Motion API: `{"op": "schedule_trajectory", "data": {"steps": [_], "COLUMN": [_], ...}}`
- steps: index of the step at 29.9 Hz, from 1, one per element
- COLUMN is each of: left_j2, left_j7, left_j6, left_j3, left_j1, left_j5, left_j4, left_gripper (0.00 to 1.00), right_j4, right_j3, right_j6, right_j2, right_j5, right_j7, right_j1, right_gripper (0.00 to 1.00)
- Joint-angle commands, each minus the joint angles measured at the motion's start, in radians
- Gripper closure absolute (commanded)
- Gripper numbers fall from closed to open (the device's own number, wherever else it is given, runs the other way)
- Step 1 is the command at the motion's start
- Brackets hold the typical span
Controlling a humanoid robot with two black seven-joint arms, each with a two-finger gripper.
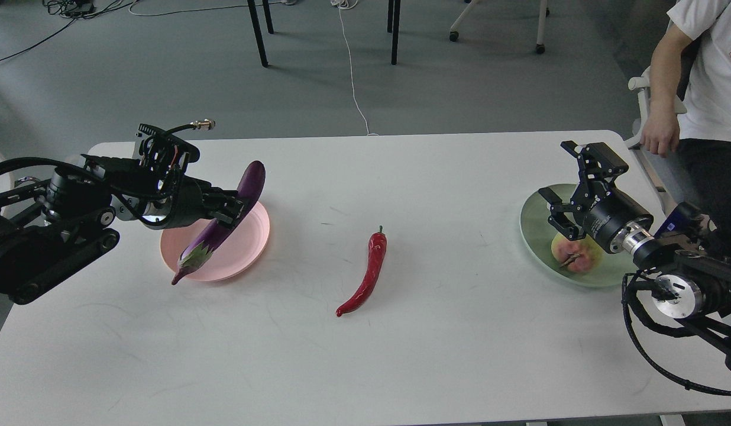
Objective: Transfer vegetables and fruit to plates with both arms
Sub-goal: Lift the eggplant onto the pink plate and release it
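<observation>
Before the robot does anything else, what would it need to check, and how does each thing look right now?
1. Eggplant held by left end effector: ok.
2. Eggplant over the pink plate: ok, tilted, stem end low.
3. Eggplant resting on that plate: cannot tell.
4. Apple-like fruit in the green plate: ok.
5. Right end effector open, free of fruit: ok.
6. Chili pepper plated: not ok, on the table.

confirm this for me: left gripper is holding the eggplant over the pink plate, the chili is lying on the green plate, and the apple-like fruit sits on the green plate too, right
Not quite. In the head view the chili lies on the bare table between the plates, not on the green plate. The rest holds: the left gripper holds the eggplant over the pink plate, and the apple-like fruit sits on the green plate.
</observation>
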Motion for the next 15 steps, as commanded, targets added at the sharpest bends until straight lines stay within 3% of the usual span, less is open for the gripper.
{"op": "schedule_trajectory", "data": {"steps": [1, 11, 15], "left_j2": [0.012, 0.011, 0.003], "left_j7": [-0.002, -0.004, -0.004], "left_j6": [0.000, 0.000, 0.000], "left_j3": [0.009, 0.012, 0.012], "left_j1": [0.021, 0.036, 0.036], "left_j5": [-0.006, -0.005, -0.005], "left_j4": [0.016, 0.071, 0.106], "left_gripper": [0.87, 0.80, 0.68], "right_j4": [0.000, 0.000, 0.004], "right_j3": [0.000, 0.003, 0.003], "right_j6": [0.000, 0.000, 0.000], "right_j2": [0.002, 0.004, 0.006], "right_j5": [0.000, -0.009, -0.022], "right_j7": [0.000, 0.000, 0.000], "right_j1": [-0.001, -0.019, -0.025], "right_gripper": [0.02, 0.02, 0.02]}}
